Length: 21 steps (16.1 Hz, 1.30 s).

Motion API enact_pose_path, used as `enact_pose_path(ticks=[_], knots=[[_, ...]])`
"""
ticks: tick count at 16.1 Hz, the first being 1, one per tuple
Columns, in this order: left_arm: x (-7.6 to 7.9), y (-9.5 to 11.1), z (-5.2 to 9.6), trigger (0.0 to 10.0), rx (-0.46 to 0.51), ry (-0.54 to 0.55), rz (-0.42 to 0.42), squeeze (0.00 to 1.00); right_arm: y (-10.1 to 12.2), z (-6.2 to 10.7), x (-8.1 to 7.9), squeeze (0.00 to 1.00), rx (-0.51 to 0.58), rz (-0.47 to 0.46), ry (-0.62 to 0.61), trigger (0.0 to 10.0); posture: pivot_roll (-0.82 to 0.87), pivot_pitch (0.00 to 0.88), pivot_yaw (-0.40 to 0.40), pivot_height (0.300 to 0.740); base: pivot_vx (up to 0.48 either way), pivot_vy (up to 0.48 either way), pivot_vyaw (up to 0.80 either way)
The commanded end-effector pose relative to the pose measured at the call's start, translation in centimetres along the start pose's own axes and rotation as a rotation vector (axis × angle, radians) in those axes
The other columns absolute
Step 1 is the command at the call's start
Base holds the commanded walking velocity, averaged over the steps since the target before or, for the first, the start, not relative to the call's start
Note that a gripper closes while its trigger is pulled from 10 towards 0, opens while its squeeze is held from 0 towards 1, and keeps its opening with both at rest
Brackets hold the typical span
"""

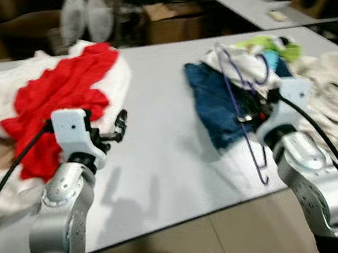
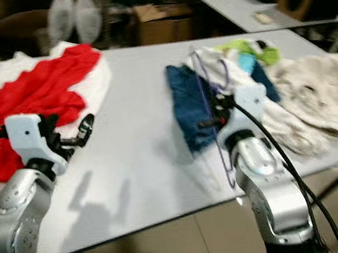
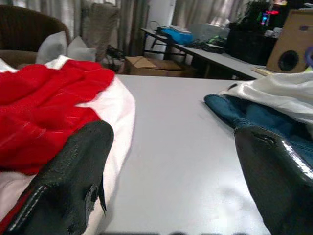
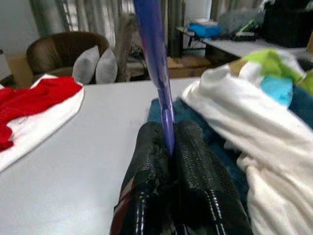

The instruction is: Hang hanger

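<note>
Purple wire hanger (image 1: 242, 110) is sitting pinched in the right gripper (image 4: 168, 147) — fingers clamped tight on one thin rod, above the clothes pile (image 1: 255, 70) on the right of the table. Looks light, stiff and slick, so it is likely wanting to swivel in the pinch; the current hold on the rod seems fine. Left gripper (image 3: 171, 171) is hovering with fingers spread wide, holding nothing, beside the red cloth (image 1: 58, 98). Grey table (image 1: 164, 133) is looking smooth — room behind is cluttered: armchair (image 4: 63, 54), cardboard box (image 1: 166, 20), second table (image 1: 252, 4).
</note>
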State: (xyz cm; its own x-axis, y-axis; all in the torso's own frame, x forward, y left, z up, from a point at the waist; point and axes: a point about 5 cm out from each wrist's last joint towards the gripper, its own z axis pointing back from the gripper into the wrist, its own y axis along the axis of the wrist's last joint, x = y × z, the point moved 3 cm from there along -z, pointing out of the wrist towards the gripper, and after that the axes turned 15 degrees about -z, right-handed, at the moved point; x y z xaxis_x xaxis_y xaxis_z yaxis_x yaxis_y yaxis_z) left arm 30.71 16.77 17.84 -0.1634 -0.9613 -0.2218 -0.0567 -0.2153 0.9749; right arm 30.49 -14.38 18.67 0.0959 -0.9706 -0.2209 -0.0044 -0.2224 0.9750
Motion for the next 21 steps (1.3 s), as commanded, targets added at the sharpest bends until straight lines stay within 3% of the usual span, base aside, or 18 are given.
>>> enact_pose_path(ticks=[1, 2, 4, 6, 13, 21], knots=[[0.1, 0.7, -0.1, 10.0, 0.024, 0.006, -0.014, 0.0, 1.0, 0.2, 0.6, 0.0, 0.054, 0.027, -0.045, 10.0, -0.07, 0.0, -0.106, 0.74, 0.0, 0.0, -0.78], [0.1, 0.8, -0.1, 10.0, 0.03, 0.013, -0.014, 0.0, 0.7, 0.3, 0.6, 0.0, 0.022, -0.019, -0.019, 10.0, -0.07, 0.0, -0.107, 0.74, 0.0, 0.0, -0.77], [0.3, 0.4, 0.0, 10.0, 0.022, 0.011, -0.016, 0.0, 0.8, 0.3, 1.1, 0.0, 0.044, 0.007, -0.054, 10.0, -0.07, 0.0, -0.11, 0.74, 0.0, 0.0, -0.78], [0.9, 0.4, 0.0, 10.0, 0.019, -0.003, -0.021, 0.0, 0.4, 0.4, 1.3, 0.0, 0.024, -0.035, -0.063, 10.0, -0.07, 0.0, -0.113, 0.74, 0.0, 0.0, -0.32], [1.0, 0.4, -0.2, 10.0, 0.021, -0.006, -0.034, 0.0, -0.1, 0.3, 0.8, 0.0, 0.025, -0.052, -0.036, 10.0, -0.06, 0.0, -0.116, 0.74, 0.0, -0.417, 0.0], [1.2, -0.5, -0.1, 10.0, -0.004, 0.0, -0.048, 0.0, -0.3, 0.4, 2.3, 0.0, 0.01, -0.017, -0.06, 10.0, -0.07, 0.0, -0.109, 0.74, 0.0, -0.413, 0.0]])
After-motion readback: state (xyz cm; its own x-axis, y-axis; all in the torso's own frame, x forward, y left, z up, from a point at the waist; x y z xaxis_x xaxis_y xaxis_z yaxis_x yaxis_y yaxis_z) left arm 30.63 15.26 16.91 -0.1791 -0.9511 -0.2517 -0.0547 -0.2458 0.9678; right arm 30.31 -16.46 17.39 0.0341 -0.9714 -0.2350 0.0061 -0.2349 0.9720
